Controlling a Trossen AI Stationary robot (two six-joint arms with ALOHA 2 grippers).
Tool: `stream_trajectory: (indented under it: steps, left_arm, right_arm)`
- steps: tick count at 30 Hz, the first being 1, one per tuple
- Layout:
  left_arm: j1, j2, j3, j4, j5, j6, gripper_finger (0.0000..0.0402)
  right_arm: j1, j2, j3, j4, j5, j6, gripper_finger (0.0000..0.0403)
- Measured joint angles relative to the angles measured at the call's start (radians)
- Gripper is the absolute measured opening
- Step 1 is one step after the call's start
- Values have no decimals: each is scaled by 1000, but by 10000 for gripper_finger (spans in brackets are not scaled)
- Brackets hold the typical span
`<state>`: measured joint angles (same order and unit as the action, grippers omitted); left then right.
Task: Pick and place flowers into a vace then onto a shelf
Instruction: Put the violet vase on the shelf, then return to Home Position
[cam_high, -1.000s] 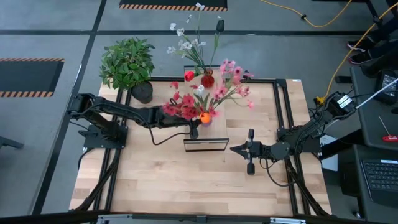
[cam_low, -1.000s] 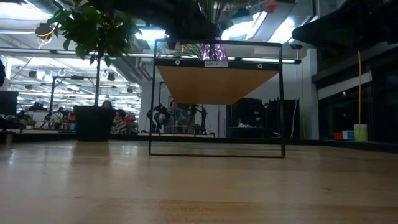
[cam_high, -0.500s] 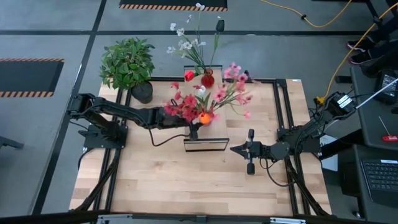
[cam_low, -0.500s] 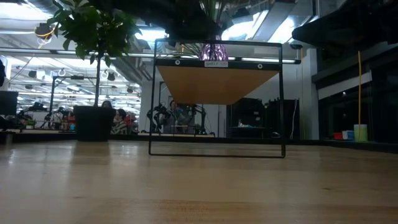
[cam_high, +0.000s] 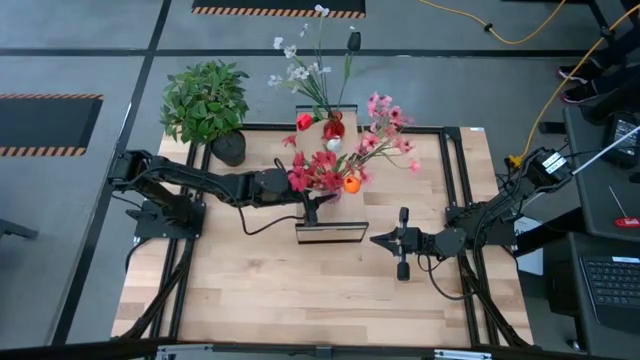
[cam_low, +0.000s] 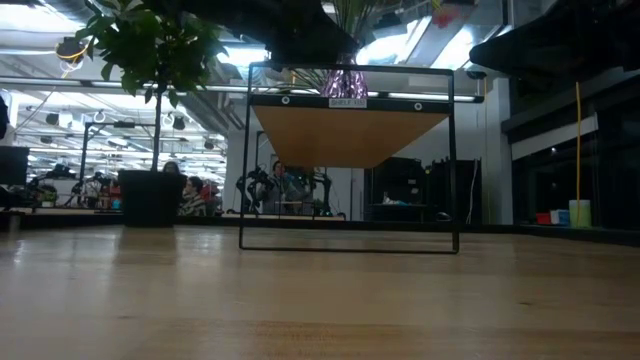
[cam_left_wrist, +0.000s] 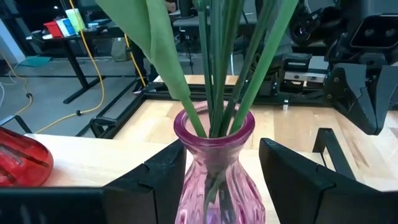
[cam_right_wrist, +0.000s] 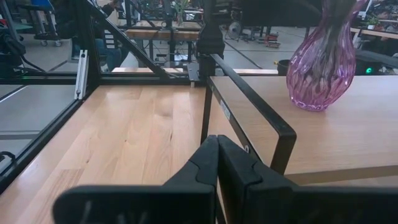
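A pink-purple glass vase (cam_left_wrist: 214, 180) stands on its base on the light-wood shelf (cam_high: 345, 212); it also shows in the low view (cam_low: 343, 82) and the right wrist view (cam_right_wrist: 326, 62). The flowers (cam_high: 335, 172) stand in it, green stalks (cam_left_wrist: 217, 68) down through its mouth. My left gripper (cam_left_wrist: 221, 149) is open and level, one finger on either side of the vase's neck, close to the glass; under the blossoms in the high view it (cam_high: 314, 203) is mostly hidden. My right gripper (cam_high: 376, 240) is shut and waits beside the shelf's near right corner.
A red vase (cam_high: 334, 128) with white flowers stands at the shelf's far end, also in the left wrist view (cam_left_wrist: 22, 165). A bushy potted plant (cam_high: 205, 100) sits at the table's far left corner. Black frame rails (cam_high: 455, 180) run along the table's edges.
The bunch of blossoms has swung toward the table's right edge above the shelf, the orange bloom moving with it. The vase has stayed standing in its place on the shelf. Both arms have kept still.
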<state>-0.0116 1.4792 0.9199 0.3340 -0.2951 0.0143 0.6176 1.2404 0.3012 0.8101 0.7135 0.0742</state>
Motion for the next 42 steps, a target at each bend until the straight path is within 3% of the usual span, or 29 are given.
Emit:
stream_trajectory:
  steps: [42]
  left_arm:
    - [-7,-95,0,-153,-27,10,196]
  right_arm:
    - [0,0,0,-10,0,3,9]
